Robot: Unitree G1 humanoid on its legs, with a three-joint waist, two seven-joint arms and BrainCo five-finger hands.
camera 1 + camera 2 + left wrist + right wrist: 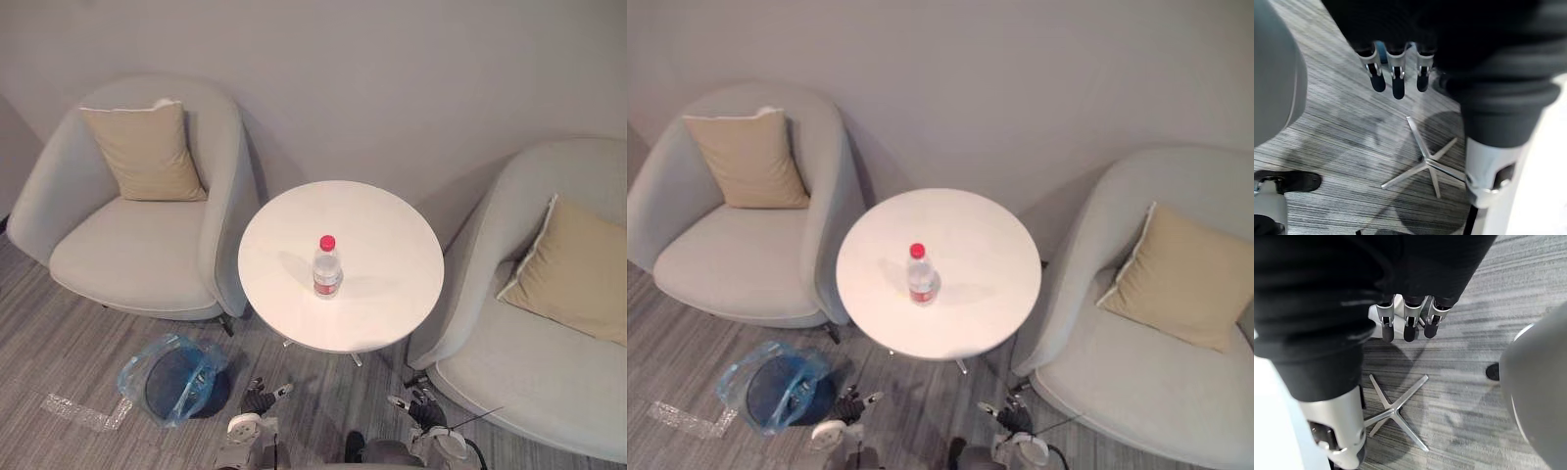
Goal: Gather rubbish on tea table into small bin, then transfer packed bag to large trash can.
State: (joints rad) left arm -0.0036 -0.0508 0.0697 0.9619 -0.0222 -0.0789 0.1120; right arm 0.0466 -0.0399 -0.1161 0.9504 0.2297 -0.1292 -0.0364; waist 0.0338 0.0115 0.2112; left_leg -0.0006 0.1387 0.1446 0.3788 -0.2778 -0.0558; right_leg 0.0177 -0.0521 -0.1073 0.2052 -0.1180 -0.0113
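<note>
While bottle point(327, 266) stands on table point(382, 235), wrist views catch its base point(1426, 164)

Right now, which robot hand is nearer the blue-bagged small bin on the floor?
Left. The left robot hand hangs close beside the small bin, just to its right. The right robot hand hangs farther off, by the armchair on the right.

Round surface point(382, 230): plain white, on a silver star-shaped base point(1425, 164). Bottle point(327, 269): clear, with a red cap and a red-and-white label; small bin point(165, 384): dark inside, lined with a translucent blue bag point(191, 354). Left armchair point(137, 257) and right armchair point(519, 377): pale grey, each with a plain tan cushion point(147, 152); floor point(59, 328): grey carpet, finely streaked.
</note>
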